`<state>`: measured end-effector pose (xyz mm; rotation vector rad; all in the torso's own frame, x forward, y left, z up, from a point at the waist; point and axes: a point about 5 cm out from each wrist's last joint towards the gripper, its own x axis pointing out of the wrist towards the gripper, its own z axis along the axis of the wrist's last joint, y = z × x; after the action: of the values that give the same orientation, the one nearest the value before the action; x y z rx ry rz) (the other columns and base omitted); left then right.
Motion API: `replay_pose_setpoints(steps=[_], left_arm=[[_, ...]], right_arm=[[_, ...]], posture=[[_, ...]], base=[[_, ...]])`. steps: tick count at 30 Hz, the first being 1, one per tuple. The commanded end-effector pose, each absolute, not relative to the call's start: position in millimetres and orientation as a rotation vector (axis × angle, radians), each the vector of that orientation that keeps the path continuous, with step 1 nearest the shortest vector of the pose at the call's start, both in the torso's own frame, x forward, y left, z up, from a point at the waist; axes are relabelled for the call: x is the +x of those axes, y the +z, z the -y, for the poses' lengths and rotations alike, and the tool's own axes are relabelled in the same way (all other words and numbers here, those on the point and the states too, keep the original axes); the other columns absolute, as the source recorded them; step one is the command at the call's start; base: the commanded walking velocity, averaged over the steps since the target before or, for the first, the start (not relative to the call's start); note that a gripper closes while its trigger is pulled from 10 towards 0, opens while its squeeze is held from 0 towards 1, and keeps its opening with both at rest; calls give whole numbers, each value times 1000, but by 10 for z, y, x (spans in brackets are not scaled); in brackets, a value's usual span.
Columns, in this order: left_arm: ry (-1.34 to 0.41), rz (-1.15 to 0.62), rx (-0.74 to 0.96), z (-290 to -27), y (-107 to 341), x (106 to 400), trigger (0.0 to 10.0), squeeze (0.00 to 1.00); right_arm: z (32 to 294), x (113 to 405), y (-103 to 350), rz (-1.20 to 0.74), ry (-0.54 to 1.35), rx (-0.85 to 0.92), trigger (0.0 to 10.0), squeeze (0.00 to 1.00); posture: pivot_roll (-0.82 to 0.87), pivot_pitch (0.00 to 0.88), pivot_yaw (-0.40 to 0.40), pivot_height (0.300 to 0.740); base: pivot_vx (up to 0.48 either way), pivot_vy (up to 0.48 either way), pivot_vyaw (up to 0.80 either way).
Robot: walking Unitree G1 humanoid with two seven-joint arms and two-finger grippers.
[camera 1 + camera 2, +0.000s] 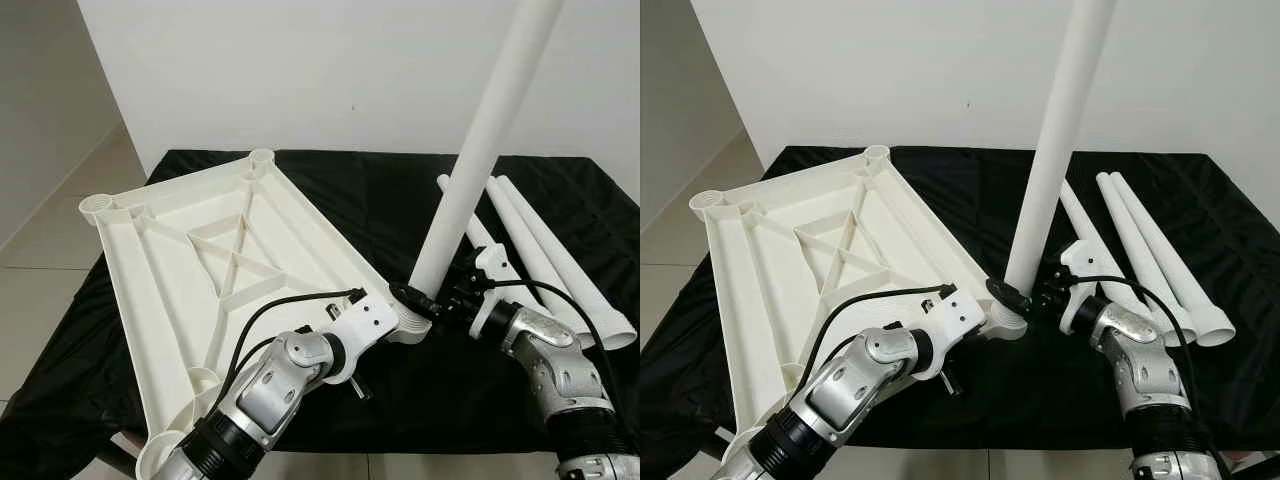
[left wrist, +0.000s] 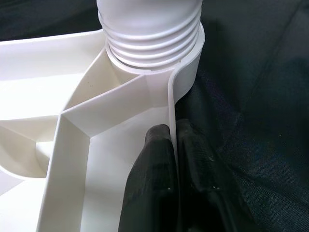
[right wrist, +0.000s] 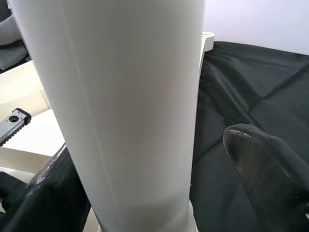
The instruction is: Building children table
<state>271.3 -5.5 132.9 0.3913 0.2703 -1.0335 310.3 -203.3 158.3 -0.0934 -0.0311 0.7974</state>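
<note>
The white plastic tabletop [image 1: 170, 260] lies upside down on the black cloth, ribs facing up. One white leg [image 1: 480, 150] stands tilted in the near right corner socket [image 2: 188, 58], and its threaded end [image 2: 149, 34] sits in the socket's mouth. My left gripper [image 2: 174, 145] is shut on the tabletop's thin rim wall just beside that socket. My right gripper [image 1: 430, 298] is open around the leg's lower end. One finger [image 3: 48, 193] rests against the tube, while the other finger [image 3: 265, 179] stands a little apart from it.
Three spare white legs [image 1: 545, 250] lie side by side on the cloth at the right. Open corner sockets show at the far left [image 1: 100, 208], the far middle [image 1: 262, 157] and the near left [image 1: 160, 455]. The black-covered table [image 1: 400, 210] backs onto a white wall, with tiled floor [image 1: 50, 240] to the left.
</note>
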Motion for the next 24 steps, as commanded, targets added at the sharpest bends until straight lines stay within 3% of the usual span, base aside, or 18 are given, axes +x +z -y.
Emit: replay_pose_setpoints(steps=[1, 13, 14, 17, 18, 19, 20, 24], left_arm=[[-1016, -241, 389, 31, 1386, 2733, 10000, 0], [-1013, -244, 384, 28, 1374, 2721, 10000, 0], [-1013, -244, 382, 31, 1373, 2716, 10000, 0], [-1013, -244, 383, 32, 1372, 2716, 10000, 0], [-1014, -244, 383, 33, 1371, 2715, 10000, 0], [-1014, -244, 383, 33, 1371, 2715, 10000, 0], [-1014, -245, 382, 34, 1370, 2713, 10000, 0], [-1015, -245, 382, 36, 1368, 2709, 10000, 0]], right_arm=[[2015, 3112, 1555, 23, 807, -80, 0, 0], [1987, 3036, 1540, 28, 810, -48, 0, 0], [1967, 3003, 1538, 39, 787, -43, 941, 0], [1954, 2988, 1539, 44, 784, -32, 1294, 0], [1939, 2971, 1542, 50, 774, -28, 3059, 0], [1939, 2971, 1542, 50, 774, -28, 3059, 0], [1923, 2958, 1542, 54, 764, -23, 10000, 0], [1870, 2933, 1550, 73, 722, -16, 10000, 0]], posture=[[-131, 35, 50, 740], [-136, 40, 42, 740], [-138, 42, 42, 740], [-138, 42, 42, 740], [-138, 42, 41, 740], [-138, 42, 41, 740], [-140, 42, 41, 740], [-141, 41, 38, 740]], base=[[0, 0, 0], [0, 0, 0], [0, 0, 0], [0, 0, 0], [0, 0, 0], [0, 0, 0], [0, 0, 0], [0, 0, 0]])
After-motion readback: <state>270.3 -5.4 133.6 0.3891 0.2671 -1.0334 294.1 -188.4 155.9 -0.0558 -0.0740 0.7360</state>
